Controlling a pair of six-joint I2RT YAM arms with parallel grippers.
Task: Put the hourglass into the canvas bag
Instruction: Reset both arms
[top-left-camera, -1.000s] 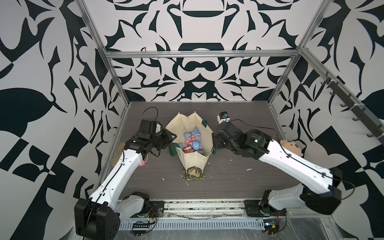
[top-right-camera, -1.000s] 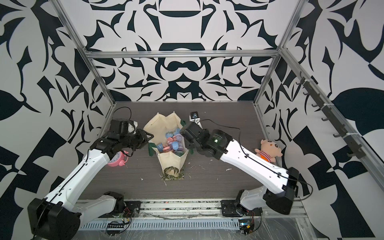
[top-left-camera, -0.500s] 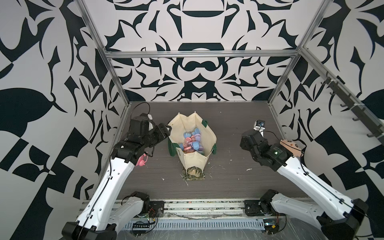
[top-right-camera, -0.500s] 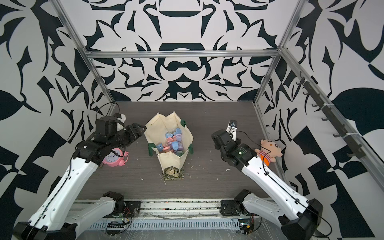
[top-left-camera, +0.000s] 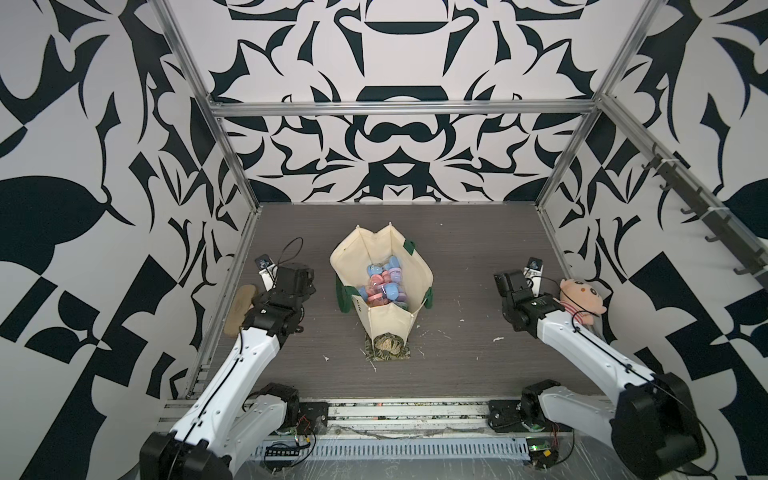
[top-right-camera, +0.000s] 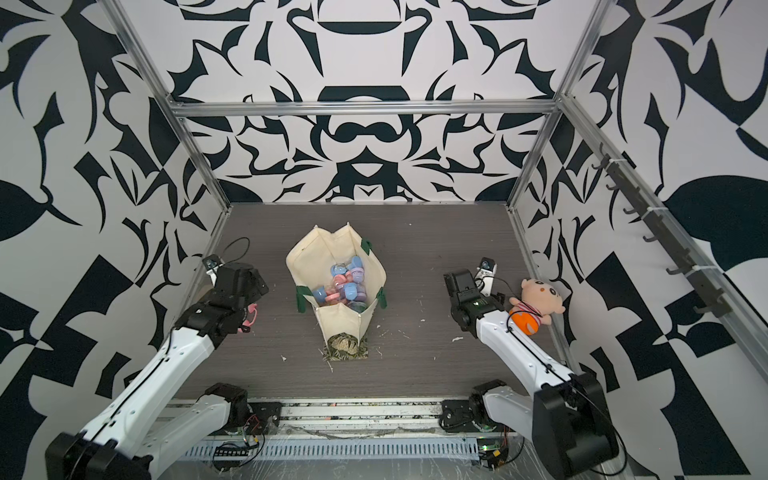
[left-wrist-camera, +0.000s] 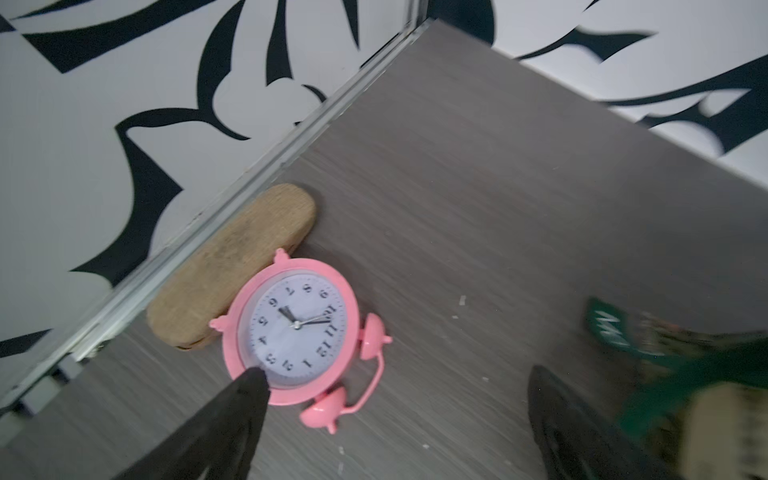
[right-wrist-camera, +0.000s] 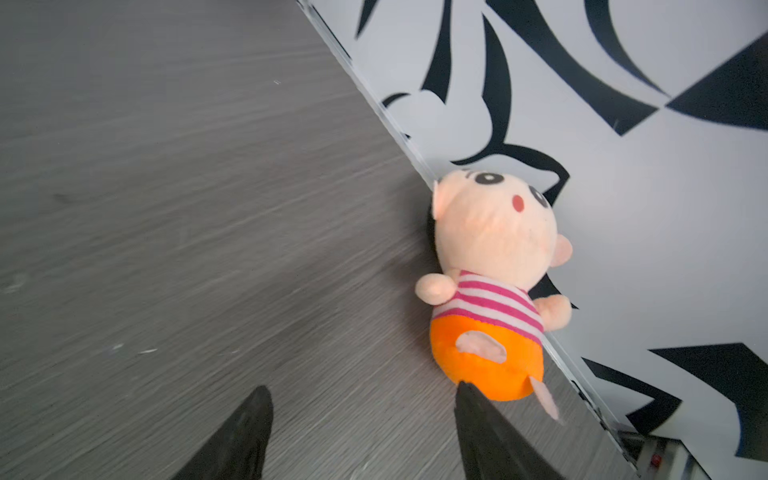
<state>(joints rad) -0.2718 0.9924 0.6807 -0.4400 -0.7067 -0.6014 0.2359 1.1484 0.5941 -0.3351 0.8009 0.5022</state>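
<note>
Several hourglasses (top-left-camera: 384, 286) sit inside the canvas bag (top-left-camera: 353, 257) mid-table, none visible outside it, so this looks basically done imo: left gripper (left-wrist-camera: 397, 374) spread wide, right gripper (right-wrist-camera: 361, 388) open too, both empty and well apart from the bag.

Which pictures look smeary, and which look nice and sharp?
Right wrist view: the tabletop is streaked with motion blur, the plush doll only slightly soft. Left wrist view: the pink clock reads clearly, the canvas bag corner smears. Both top views: sharp.
</note>
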